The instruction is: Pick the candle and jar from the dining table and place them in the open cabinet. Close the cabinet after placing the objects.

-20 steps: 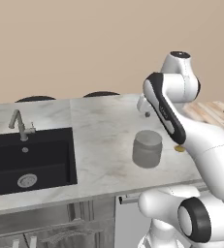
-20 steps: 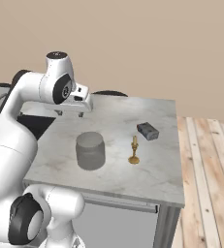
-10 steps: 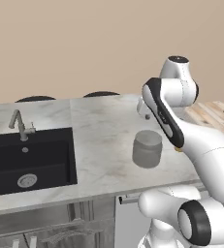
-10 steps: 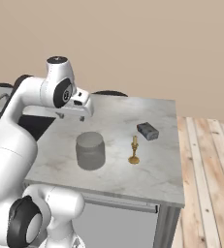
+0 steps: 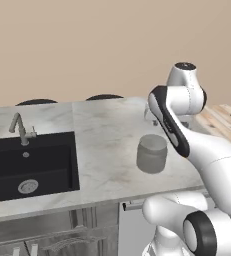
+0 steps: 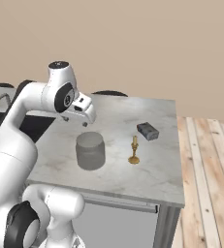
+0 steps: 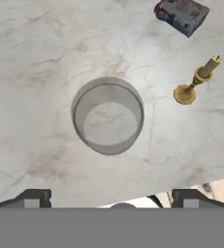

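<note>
The jar (image 7: 107, 115), a squat grey frosted cylinder, stands on the marble dining table (image 7: 36, 58) right below my hand. The small brass candle (image 7: 196, 82) stands to its right. My gripper (image 7: 111, 199) hangs above the jar, open, its two tips far apart with nothing between them. From the right base view, the gripper (image 6: 86, 121) hovers over the near side of the jar (image 6: 90, 150), with the candle (image 6: 134, 151) upright a little to the right. In the left base view my arm hides the candle, and the jar (image 5: 152, 152) sits near the table's (image 5: 102, 130) right end. A cabinet is in view below the sink.
A small dark box (image 6: 148, 131) lies behind the candle near the table's right edge. A black sink (image 5: 27, 165) with a metal faucet (image 5: 19, 127) takes up the left part of the table. Wooden floor (image 6: 205, 184) lies beyond the right edge.
The hand has drifted slightly toward the jar and a little lower. Jar, candle and box have not moved.
</note>
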Tool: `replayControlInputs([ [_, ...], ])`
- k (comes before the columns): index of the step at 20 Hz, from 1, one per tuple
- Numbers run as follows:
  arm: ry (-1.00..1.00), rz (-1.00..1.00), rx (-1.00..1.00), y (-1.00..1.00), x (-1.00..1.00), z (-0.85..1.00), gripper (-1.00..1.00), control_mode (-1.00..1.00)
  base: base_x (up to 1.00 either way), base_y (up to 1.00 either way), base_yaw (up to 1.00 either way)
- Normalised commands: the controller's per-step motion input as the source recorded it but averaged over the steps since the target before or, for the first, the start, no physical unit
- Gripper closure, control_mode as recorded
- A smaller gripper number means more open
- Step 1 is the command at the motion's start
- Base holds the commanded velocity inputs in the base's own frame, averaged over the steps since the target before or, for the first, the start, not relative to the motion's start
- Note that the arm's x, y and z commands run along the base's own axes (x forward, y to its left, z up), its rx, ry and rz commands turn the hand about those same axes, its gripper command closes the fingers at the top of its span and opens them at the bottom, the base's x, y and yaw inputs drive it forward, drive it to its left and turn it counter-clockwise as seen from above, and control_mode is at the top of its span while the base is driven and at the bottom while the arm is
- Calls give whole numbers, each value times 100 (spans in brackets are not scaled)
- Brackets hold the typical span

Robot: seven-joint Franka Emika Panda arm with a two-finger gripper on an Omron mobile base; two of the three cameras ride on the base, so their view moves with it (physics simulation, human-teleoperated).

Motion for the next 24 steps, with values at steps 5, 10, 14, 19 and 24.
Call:
replayControlInputs([
  [5, 2, -15, 2, -17, -4, -15, -100, -100, 0, 0, 0],
  [10, 3, -13, 5, -19, -2, -16, -100, -100, 0, 0, 0],
  [14, 3, -11, 5, -14, 0, -16, -100, -100, 0, 0, 0],
  [19, 3, -10, 3, -12, 0, -20, -100, -100, 0, 0, 0],
  [24, 3, -9, 0, -6, 0, -21, -100, -100, 0, 0, 0],
])
